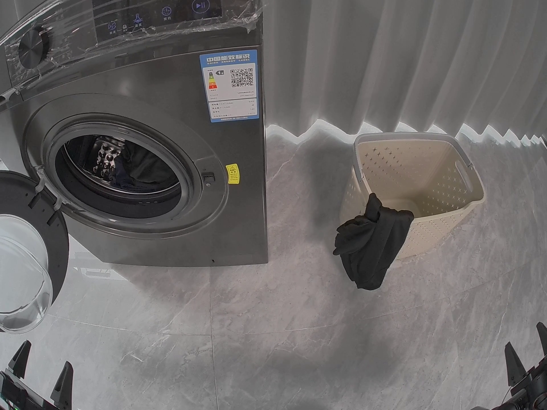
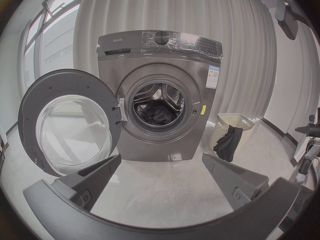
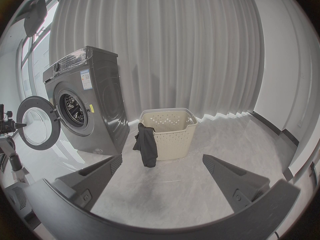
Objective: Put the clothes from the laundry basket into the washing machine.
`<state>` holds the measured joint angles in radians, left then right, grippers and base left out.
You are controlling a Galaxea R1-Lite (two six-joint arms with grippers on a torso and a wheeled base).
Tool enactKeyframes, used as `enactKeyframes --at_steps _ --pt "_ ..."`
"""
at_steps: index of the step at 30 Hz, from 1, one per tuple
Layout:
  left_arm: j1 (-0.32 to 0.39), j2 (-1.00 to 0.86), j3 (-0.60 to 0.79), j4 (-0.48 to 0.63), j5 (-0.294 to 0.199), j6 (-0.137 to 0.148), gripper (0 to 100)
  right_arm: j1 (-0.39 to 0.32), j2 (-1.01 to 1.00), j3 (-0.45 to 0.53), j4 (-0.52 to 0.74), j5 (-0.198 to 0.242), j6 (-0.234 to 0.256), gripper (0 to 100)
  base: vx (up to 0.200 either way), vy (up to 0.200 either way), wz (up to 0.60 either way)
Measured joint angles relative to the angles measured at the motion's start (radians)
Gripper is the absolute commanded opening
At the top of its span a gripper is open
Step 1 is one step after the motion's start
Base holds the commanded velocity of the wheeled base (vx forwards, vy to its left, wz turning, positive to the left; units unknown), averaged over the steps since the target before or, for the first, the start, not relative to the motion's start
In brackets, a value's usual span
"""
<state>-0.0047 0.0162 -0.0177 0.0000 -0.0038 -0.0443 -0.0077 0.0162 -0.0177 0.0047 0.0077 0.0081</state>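
A grey front-loading washing machine (image 1: 171,143) (image 2: 160,97) (image 3: 90,100) stands at the left, its round door (image 1: 23,251) (image 2: 66,120) swung open. Dark clothes (image 1: 134,172) (image 2: 156,114) lie inside the drum. To its right on the floor sits a cream laundry basket (image 1: 433,183) (image 2: 238,122) (image 3: 173,130). A black garment (image 1: 373,243) (image 2: 228,142) (image 3: 146,147) hangs over its near rim and down the outside. My left gripper (image 1: 40,371) (image 2: 160,164) is open and empty, low at the front left. My right gripper (image 1: 530,351) (image 3: 161,164) is open and empty, low at the front right.
Pale curtains (image 1: 399,46) hang behind the machine and basket. Grey marble-look floor tiles (image 1: 273,326) stretch between me and both. The open door juts out at the left, close to my left gripper.
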Motion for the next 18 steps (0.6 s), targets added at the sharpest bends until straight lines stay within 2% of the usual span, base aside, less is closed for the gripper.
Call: enactKeyframes --at_steps 3,5,11,18 --pt "0.000 0.000 0.000 0.000 0.000 0.006 100 0.000 0.000 0.000 0.000 -0.001 0.000 100 0.000 0.000 0.60" --pt "0.000 0.000 0.000 0.000 0.000 0.009 100 0.000 0.000 0.000 0.000 -0.001 0.000 100 0.000 0.000 0.00" --pt "0.000 0.000 0.000 -0.001 0.000 0.019 100 0.000 0.000 0.000 0.000 -0.002 0.000 100 0.000 -0.200 0.00" --pt "0.000 0.000 0.000 -0.001 -0.002 0.016 100 0.000 0.000 0.000 0.000 -0.002 0.000 100 0.000 0.000 0.00"
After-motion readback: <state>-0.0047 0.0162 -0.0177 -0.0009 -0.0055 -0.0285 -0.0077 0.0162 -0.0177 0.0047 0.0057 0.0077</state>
